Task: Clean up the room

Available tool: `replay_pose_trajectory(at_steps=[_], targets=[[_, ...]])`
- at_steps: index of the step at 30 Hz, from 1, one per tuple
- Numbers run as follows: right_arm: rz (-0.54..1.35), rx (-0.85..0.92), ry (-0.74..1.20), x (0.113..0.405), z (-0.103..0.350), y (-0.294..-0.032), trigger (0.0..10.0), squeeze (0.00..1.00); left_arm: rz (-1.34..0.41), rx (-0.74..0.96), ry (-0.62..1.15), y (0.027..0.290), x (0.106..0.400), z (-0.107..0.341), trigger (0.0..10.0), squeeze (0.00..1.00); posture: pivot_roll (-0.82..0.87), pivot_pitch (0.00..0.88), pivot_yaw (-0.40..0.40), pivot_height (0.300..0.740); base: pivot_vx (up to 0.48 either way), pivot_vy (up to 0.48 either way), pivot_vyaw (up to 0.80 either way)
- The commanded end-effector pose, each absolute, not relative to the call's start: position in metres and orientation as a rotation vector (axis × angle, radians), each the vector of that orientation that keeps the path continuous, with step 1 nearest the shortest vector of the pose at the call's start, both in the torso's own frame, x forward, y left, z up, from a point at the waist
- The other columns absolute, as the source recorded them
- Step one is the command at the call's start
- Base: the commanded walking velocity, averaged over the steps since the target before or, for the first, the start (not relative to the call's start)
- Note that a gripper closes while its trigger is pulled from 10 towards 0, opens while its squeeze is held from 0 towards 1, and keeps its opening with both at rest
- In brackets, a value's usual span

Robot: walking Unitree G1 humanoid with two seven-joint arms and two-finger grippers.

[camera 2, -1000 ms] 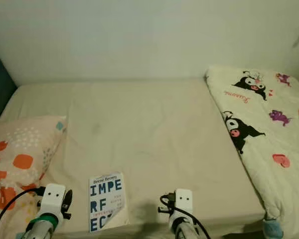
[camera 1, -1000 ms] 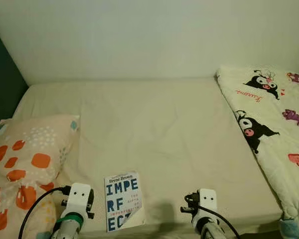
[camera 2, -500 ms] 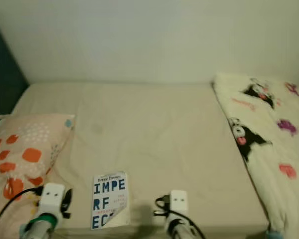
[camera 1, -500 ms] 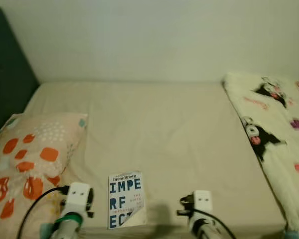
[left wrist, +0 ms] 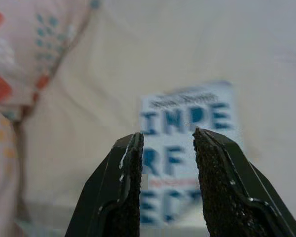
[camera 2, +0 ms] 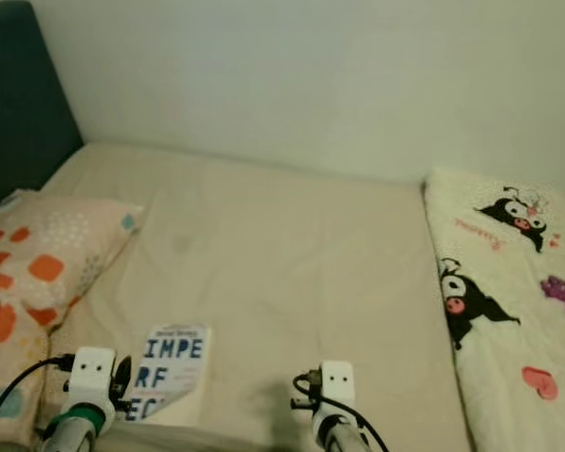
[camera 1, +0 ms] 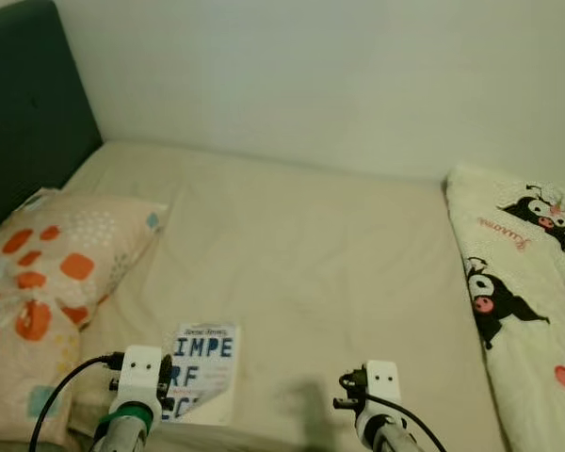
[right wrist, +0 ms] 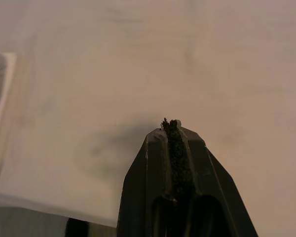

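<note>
One book (camera 1: 200,370) lies flat on the bed (camera 1: 311,282), low and left of centre in the head views, cover up with large blue letters, near the front edge. Its lower corner is curled. Left gripper (left wrist: 167,140) hovers over the book, fingers (left wrist: 130,163) spread with a gap, nothing between them; through the gap the blurred cover shows. Left arm's wrist sits at the bottom left of the head views, just beside the book. Right gripper (right wrist: 171,123) is over bare sheet, fingers pressed together, holding nothing; its shadow falls on the sheet. Pillow (camera 1: 47,264) with orange blobs rests at the left edge, near the book. Patterned blanket (camera 1: 527,282) with cartoon figures covers the right side, well apart from the book. Dark headboard (camera 1: 28,104) stands at upper left.
</note>
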State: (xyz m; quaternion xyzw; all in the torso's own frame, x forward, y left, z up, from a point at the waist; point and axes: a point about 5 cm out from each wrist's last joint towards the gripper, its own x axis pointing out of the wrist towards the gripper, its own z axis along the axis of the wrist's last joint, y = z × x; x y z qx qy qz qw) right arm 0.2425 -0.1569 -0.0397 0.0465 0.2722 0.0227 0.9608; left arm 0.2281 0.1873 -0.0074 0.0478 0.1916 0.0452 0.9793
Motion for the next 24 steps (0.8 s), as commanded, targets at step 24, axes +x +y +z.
replay_pose_trajectory(at_steps=[24], targets=[[0.085, 0.083, 0.583, 0.2414, -0.0424, -0.1514, 10.0, 0.0, 0.124, 0.099, 0.389, 0.1957, 0.2232, -0.008, 10.0, 0.0, 0.05, 0.024, 0.007, 0.74, 0.0, 0.225, 0.0]])
